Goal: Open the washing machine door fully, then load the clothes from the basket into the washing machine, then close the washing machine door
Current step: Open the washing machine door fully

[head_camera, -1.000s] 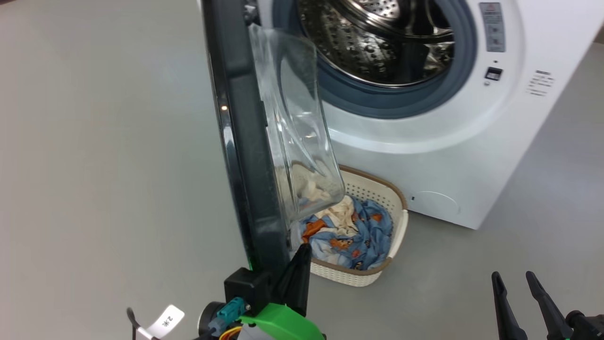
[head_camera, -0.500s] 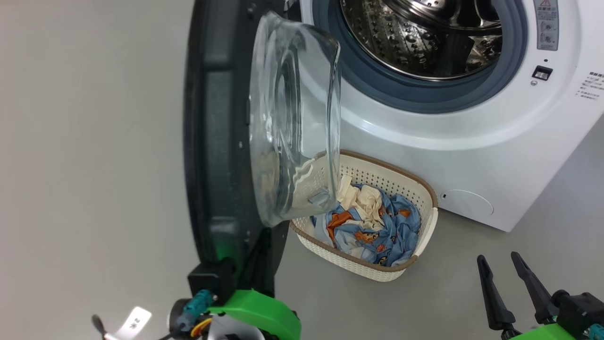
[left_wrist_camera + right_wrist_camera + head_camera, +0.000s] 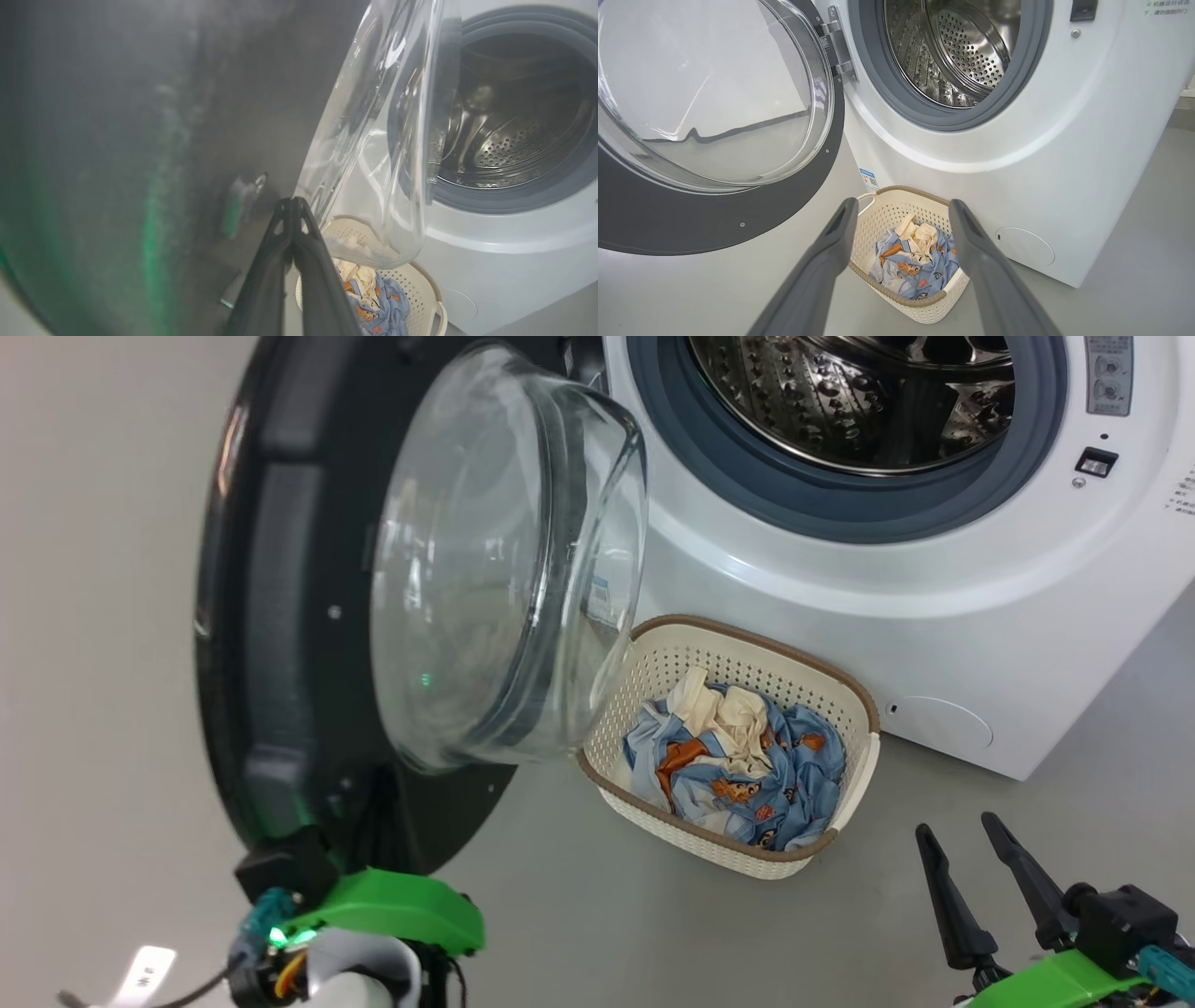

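Pinched shut, the left hand (image 3: 293, 201) is apparently resting on the rim of the stiff, heavy black-rimmed round glass door (image 3: 271, 616).

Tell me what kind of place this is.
Likely a laundry area, perhaps a bare test room: a white front-loading washer with its door swung open, and a basket of clothes before it on a plain grey floor.

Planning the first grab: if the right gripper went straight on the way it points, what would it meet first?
Probably the basket and the clothes in it, which lie between the fingers of the open right gripper. Depth is unclear: it might pass over the rim to the washing machine front.
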